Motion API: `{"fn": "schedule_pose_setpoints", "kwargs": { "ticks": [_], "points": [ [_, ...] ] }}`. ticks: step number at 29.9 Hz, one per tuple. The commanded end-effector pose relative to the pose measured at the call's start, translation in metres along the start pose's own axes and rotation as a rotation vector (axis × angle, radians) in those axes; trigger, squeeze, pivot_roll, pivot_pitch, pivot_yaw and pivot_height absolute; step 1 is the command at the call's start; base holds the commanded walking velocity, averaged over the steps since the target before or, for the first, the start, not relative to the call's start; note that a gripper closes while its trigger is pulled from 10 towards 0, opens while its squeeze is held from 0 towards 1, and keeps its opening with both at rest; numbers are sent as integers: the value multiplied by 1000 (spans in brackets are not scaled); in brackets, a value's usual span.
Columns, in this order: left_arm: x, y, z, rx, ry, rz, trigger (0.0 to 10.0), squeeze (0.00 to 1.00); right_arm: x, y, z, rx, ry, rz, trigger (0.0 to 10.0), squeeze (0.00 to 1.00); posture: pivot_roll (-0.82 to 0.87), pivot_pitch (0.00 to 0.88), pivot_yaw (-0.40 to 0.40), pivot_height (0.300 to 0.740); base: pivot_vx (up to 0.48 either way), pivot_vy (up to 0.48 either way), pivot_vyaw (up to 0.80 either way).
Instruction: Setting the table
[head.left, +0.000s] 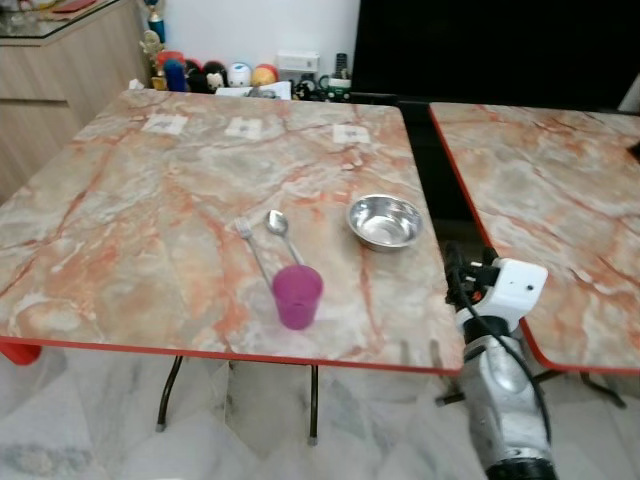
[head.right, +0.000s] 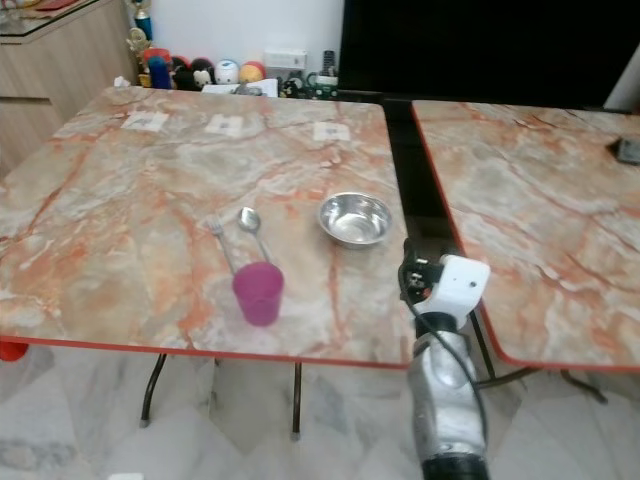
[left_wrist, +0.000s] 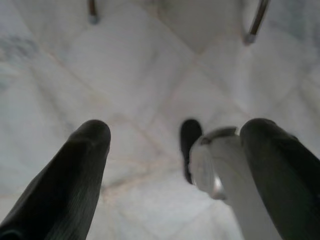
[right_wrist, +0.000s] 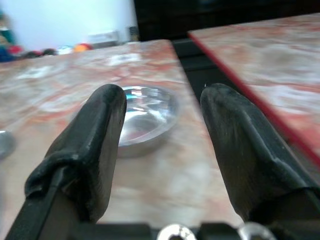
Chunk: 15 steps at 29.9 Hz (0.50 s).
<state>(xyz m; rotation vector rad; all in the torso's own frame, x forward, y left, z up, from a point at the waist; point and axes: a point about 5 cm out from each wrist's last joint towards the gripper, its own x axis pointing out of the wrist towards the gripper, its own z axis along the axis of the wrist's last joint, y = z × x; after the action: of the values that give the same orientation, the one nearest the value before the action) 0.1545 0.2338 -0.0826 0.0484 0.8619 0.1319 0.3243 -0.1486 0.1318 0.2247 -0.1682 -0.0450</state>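
Marble-patterned table, red-edged, w/ a second one beside it; pale tiled floor below; one bowl, cup, spoon, fork counted near front edge; right pincer held open facing bowl; left pincer open over floor.

A small magenta plastic cup stood upright, mouth open, near the front edge of a marble-patterned table with a red rim. Just behind the cup lay a metal fork and a metal spoon, side by side and close together, the fork on the left. Both had their heads at the far end and their handles running back toward the cup. The spoon's bowl faced up. To the right of the cutlery, a little apart, sat a shallow, shiny steel bowl, upright and empty, near the table's right edge. None of the four pieces touched another, as far as could be seen.
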Motion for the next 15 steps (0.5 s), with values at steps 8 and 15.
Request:
{"fn": "schedule_pose_setpoints", "kwargs": {
  "ticks": [8,15],
  "points": [
    [-1,-6,-5,-13,17,-11,10000,0,1,-9,4,-36,-18,-10,10000,0,30,98,-35,740,255,0,0],
    [-1,-6,-4,-11,16,-14,10000,0,1,-9,4,-24,-19,-17,10000,0,30,98,-35,740,255,0,0]
  ]
}}
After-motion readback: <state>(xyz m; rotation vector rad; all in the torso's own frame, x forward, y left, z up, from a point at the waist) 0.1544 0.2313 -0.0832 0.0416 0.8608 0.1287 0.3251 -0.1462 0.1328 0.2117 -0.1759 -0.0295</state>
